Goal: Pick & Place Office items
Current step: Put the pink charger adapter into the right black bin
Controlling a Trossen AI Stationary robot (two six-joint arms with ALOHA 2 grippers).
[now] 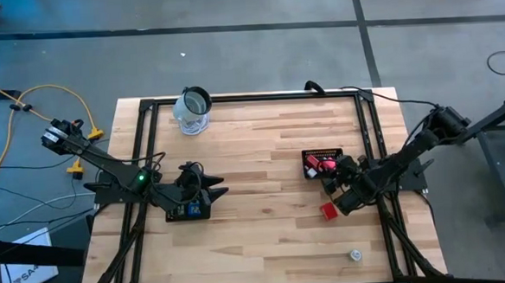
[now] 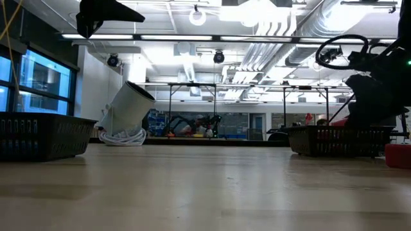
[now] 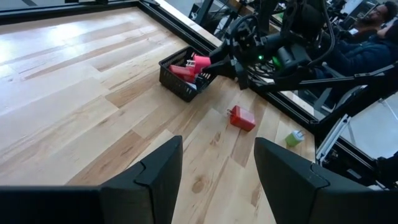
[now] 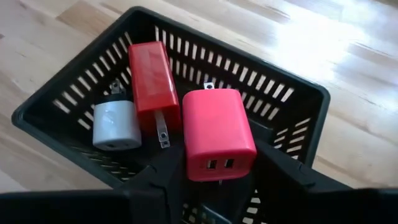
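Left tool released, hovering over own mesh tray on counter | white cylinder far edge | right tool grasping pink charger over right basket holding red charger, white charger | red block beside basket | whitish round piece near front edge

Two dark, slender jointed arms rise from black frame rails along the table edges. The left arm carries a small green light near its elbow, and orange and yellow cables trail from its base. The left gripper has broad, angular matte-black fingers with bevelled edges
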